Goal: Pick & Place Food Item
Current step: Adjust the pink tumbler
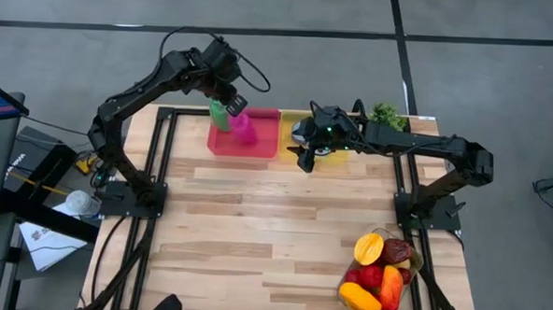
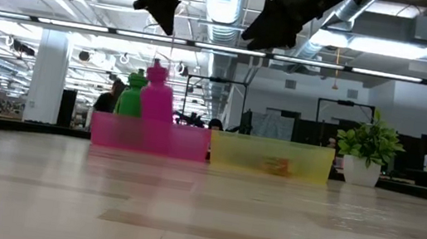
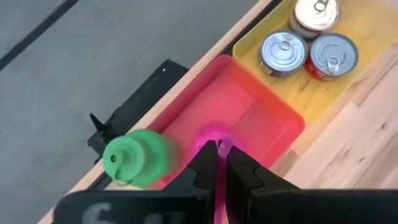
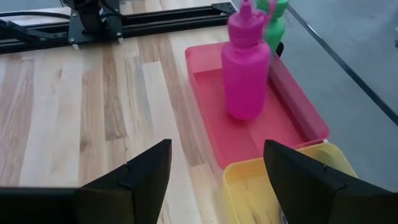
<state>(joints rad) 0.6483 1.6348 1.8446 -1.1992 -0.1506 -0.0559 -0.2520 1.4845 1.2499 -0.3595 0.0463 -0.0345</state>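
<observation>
A pink bin at the table's far edge holds an upright green bottle and a pink bottle tilted toward it, both standing on the bin's floor. My left gripper is shut and hangs above the pink bottle's cap, holding the bottle's thin strap. Beside the pink bin, a yellow bin holds three upright cans. My right gripper stands open above the yellow bin's near left corner with nothing between its fingers.
A bowl of fruit and vegetables sits near the table's front right corner. A small potted plant stands at the far edge, right of the yellow bin. Bare wood spans the middle and near left.
</observation>
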